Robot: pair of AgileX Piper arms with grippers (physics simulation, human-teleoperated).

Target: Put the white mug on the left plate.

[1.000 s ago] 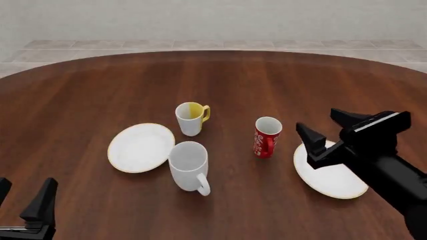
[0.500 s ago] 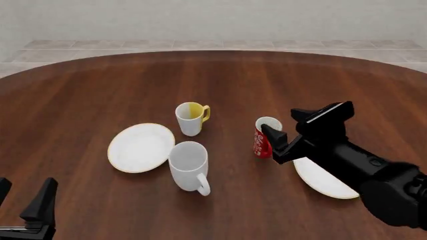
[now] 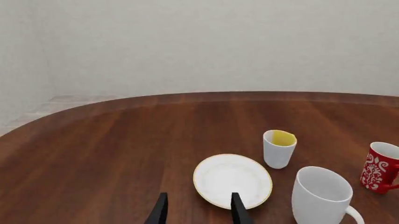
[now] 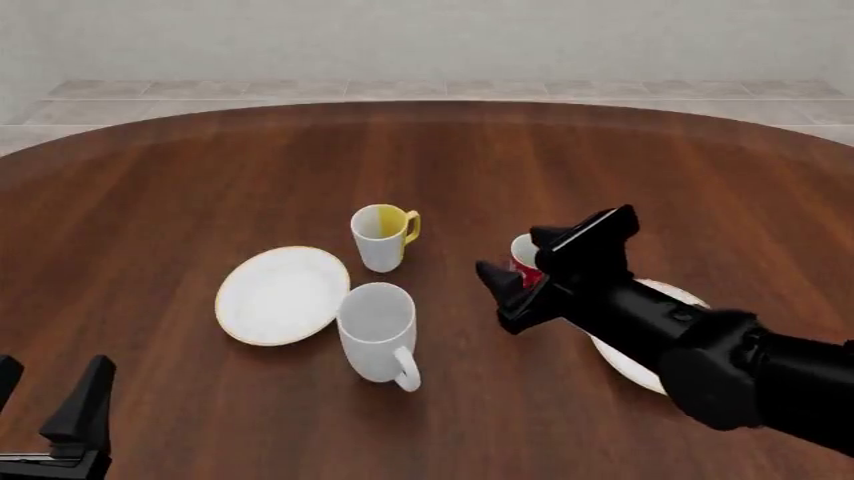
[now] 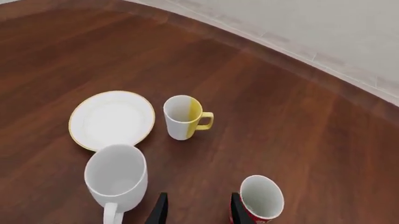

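Observation:
The tall white mug (image 4: 378, 330) stands upright, handle toward me, just right of the left plate (image 4: 280, 295), touching or nearly touching its rim. It also shows in the left wrist view (image 3: 321, 196) and the right wrist view (image 5: 117, 179). The plate, white with a gold rim, lies empty, also in the left wrist view (image 3: 232, 179) and the right wrist view (image 5: 112, 119). My right gripper (image 4: 510, 252) is open and empty, above the table to the mug's right, in front of the red mug. My left gripper (image 4: 47, 385) is open and empty at the near left corner.
A small white mug with yellow inside (image 4: 383, 237) stands behind the white mug. A red mug (image 4: 525, 250) stands right of centre, partly hidden by my right gripper. The second plate (image 4: 622, 362) lies at the right under my right arm.
My right arm has swung left from over the right plate to in front of the red mug, closer to the white mug. The left arm and the objects have not moved.

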